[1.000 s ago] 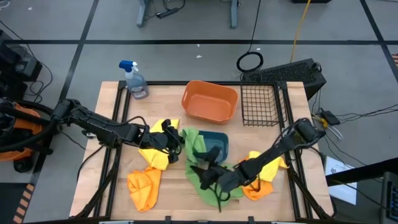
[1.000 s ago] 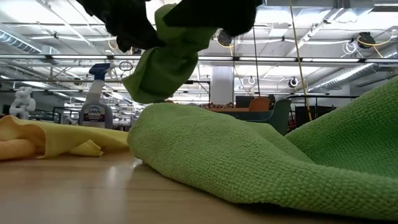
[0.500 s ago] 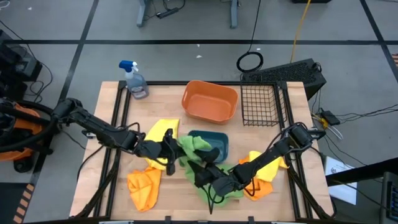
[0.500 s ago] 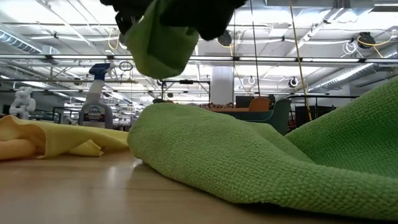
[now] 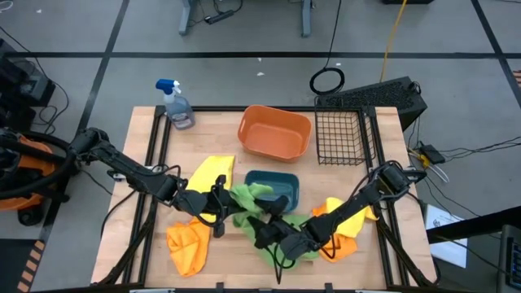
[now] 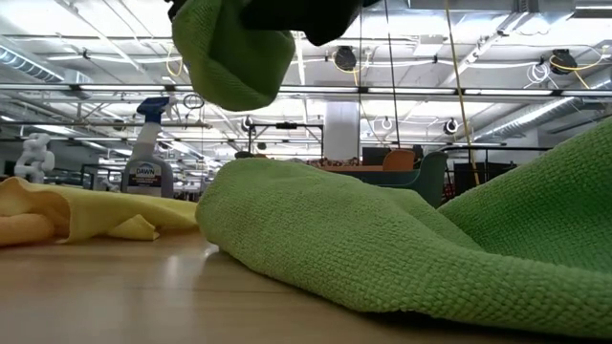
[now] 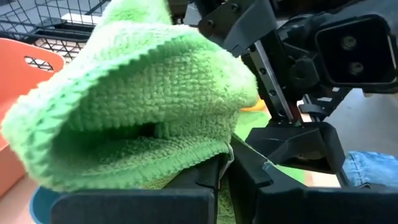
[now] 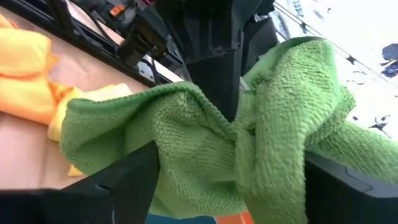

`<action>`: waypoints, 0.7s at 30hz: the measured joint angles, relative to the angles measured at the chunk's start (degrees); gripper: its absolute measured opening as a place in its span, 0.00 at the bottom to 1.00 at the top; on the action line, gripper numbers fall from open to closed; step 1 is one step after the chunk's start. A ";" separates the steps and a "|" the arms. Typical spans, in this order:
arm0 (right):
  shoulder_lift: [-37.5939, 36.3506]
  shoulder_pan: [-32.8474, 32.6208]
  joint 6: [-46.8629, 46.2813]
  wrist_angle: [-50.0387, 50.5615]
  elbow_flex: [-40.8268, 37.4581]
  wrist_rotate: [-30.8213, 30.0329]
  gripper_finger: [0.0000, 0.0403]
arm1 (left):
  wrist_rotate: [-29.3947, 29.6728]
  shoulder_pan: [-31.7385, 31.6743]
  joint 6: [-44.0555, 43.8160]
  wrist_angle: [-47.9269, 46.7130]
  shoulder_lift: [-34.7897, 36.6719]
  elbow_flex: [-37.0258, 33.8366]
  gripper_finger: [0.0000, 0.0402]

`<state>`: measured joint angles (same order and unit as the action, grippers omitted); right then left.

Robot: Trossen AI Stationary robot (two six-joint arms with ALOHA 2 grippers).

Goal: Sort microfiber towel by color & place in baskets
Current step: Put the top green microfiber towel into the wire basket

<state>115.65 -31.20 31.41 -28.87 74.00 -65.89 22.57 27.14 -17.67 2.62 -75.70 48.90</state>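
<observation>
- Green terry is clamped between the fingers of the left gripper (image 5: 221,205), a bunched green towel (image 7: 143,106) held up off the table, just beside the teal tray (image 5: 286,186) on its spray-bottle side.
- Fingers of the right gripper (image 5: 264,230) are seen open around the same green cloth in the right wrist view, on the side of the teal tray away from the orange tub (image 5: 275,133); a second green towel (image 6: 382,248) lies spread on the wood beneath.
- Seen from table height, the lifted green bundle hangs clear above the spread one.
- Part of the green cloth hangs in the air above the near rim of the teal tray.
- A yellow towel (image 5: 210,172) lies flat beside the teal tray, toward the spray bottle (image 5: 177,106); an orange towel (image 5: 187,244) sits further out, near the table's front edge.
- More yellow and orange cloth (image 5: 346,232) is heaped on the opposite side of the teal tray, under the right arm.
- The black wire basket (image 5: 340,137) stands behind the teal tray next to the orange tub; both look unfilled.
- The step in hand is judged to be the lifting and separating of a green towel for the teal tray.
- Next, the right gripper's closing would be called for, so the cloth can be carried over the tray's rim and dropped inside without dragging the towel beneath.
</observation>
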 joint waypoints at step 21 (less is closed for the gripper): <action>-0.10 1.51 -5.14 1.03 -0.02 6.75 0.38 | -3.01 1.85 5.08 0.02 -0.07 -0.04 0.14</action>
<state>115.55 -29.69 26.27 -27.83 73.97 -59.14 19.56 28.99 -12.59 2.64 -75.77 48.86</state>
